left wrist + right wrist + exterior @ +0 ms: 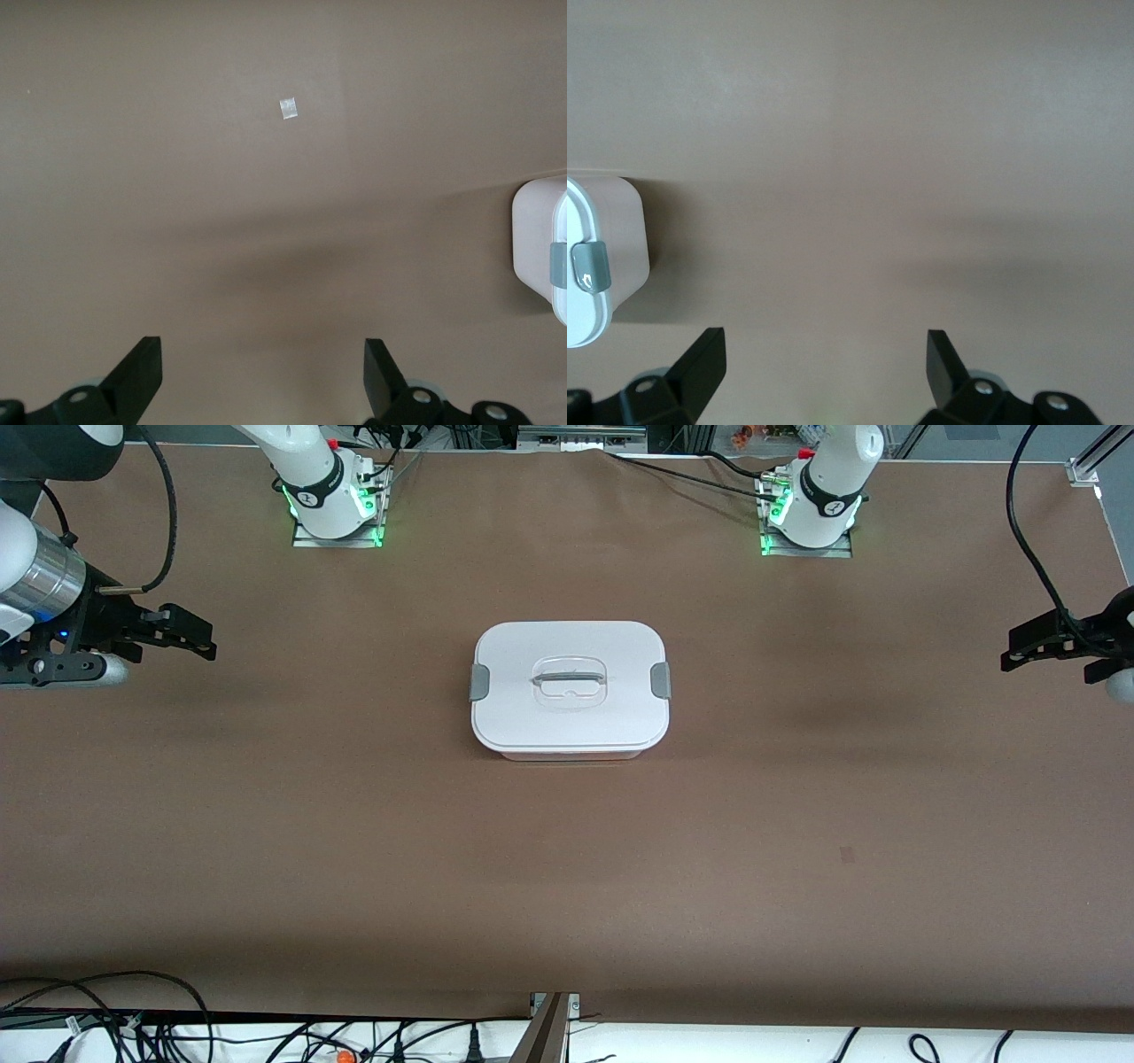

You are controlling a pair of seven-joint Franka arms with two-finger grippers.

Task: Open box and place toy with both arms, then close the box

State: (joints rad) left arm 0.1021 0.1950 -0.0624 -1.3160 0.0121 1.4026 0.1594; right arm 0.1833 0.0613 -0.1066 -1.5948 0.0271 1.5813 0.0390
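Brown table (354, 850) carries the box (570, 689) at its middle, lid on, grey clips at both ends; the left gripper (264, 376) and right gripper (826, 367) wait over bare table at either end, fingers spread wide, holding nothing

Brown table cover (354, 850) lay smooth across the whole surface, a small pale mark (847, 855) sat on it, soft shadows crossed it, black cables (133, 1027) tangled along a white edge below the cover, a metal bracket (551, 1027) stood beside the cables.
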